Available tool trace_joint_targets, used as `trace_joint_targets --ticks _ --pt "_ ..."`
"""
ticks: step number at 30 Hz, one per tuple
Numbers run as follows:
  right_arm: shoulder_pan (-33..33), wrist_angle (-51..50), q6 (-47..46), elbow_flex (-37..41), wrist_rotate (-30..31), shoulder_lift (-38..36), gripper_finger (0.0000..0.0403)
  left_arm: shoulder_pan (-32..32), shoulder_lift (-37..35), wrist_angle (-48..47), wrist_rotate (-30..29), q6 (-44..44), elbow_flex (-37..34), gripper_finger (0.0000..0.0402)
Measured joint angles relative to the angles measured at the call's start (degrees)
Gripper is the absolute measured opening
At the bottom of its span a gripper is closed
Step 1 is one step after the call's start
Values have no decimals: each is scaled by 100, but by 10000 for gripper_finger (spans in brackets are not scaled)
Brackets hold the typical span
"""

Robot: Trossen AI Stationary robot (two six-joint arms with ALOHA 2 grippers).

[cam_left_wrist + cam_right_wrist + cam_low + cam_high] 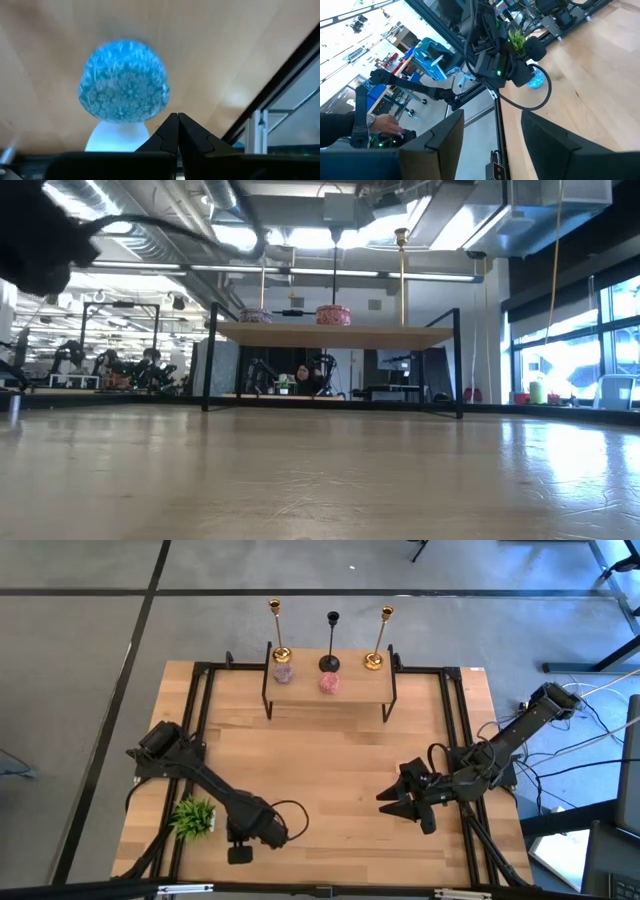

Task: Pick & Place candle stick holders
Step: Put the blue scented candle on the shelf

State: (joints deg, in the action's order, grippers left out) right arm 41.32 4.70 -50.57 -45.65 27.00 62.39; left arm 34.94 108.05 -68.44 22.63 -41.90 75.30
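Candle stick holders, three tall thin metal stems on round flat bases with small cup tops: left gold candlestick (278, 632), black candlestick (331, 641) in the middle, right gold candlestick (379, 637), all upright in a row along the far edge of a small raised shelf (330, 692) of pale wood on a thin black metal frame, at the far side of the table (330, 790). Two round pinkish speckled pieces (284, 672) on the shelf top, one just in front of the left gold base, the other (328, 684) in front of the black base. Light wood grain across the table, black rails along its edges. Left gripper (178, 131) low at the near left part of the table, jaws clenched tip to tip, beside a small green plant (194, 816) with spiky leaves; seen from the left wrist, a rounded, finely textured blue dome on a pale base. Right gripper (405, 808) at the near right, well apart from the shelf, jaws released and part open, holding nothing. Low view: shelf from underneath, stems rising above it.
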Motion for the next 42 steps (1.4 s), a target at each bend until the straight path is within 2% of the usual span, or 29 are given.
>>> trace_joint_targets --ticks 3,11,18,28,31,35,37,42 --pt "0 51 1 0 0 0 202 71 0 49 237 -22 -168 1" --pt "7 81 1 0 0 0 202 191 0 222 243 -85 -567 1" --pt "7 75 3 0 0 0 202 43 0 508 -85 -100 -641 1" --pt "7 70 44 0 0 0 201 -694 0 662 -1139 128 -639 1" --pt "7 70 44 0 -1 0 201 -936 -26 649 -1134 143 -639 1" --pt "9 70 36 0 -6 0 201 -988 -433 651 -1196 -140 -433 1" --pt "11 73 18 0 -20 0 201 -943 -713 696 -1505 -427 -230 1" --pt "15 69 94 0 -20 0 201 -783 -1621 702 -2811 -1421 149 1"
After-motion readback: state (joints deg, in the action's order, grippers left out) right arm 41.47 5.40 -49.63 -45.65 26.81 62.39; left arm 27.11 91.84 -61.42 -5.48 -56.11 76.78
